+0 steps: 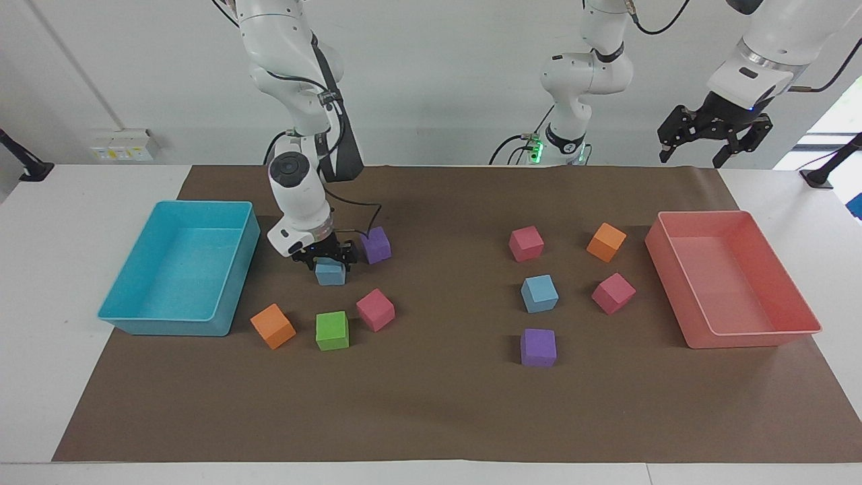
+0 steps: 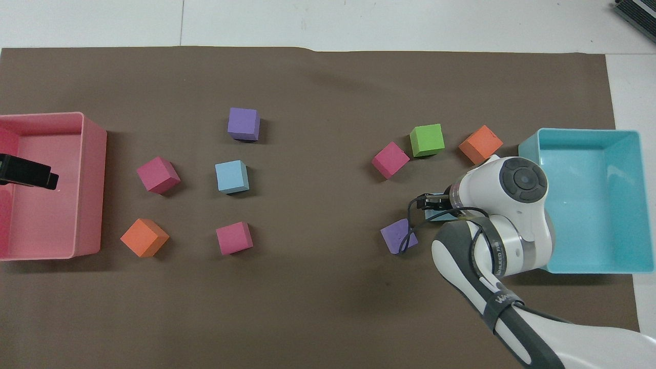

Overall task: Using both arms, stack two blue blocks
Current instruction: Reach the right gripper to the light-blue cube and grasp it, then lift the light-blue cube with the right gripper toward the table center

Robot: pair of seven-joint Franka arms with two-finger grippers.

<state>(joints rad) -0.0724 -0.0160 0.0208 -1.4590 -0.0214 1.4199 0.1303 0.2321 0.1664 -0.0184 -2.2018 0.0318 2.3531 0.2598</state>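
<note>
Blue blocks lie well apart on a brown paper sheet that covers most of the white bench, with a pale wall at the robots' end. A turquoise bin sits at the right arm's end, a pink bin at the left arm's.

One blue block rests among coloured cubes toward the left arm's end. The other blue block lies beside a purple cube, the right pincer down over its top; whether it grips the block I cannot tell.

The left pincer waits raised, jaws spread, holding nothing.
</note>
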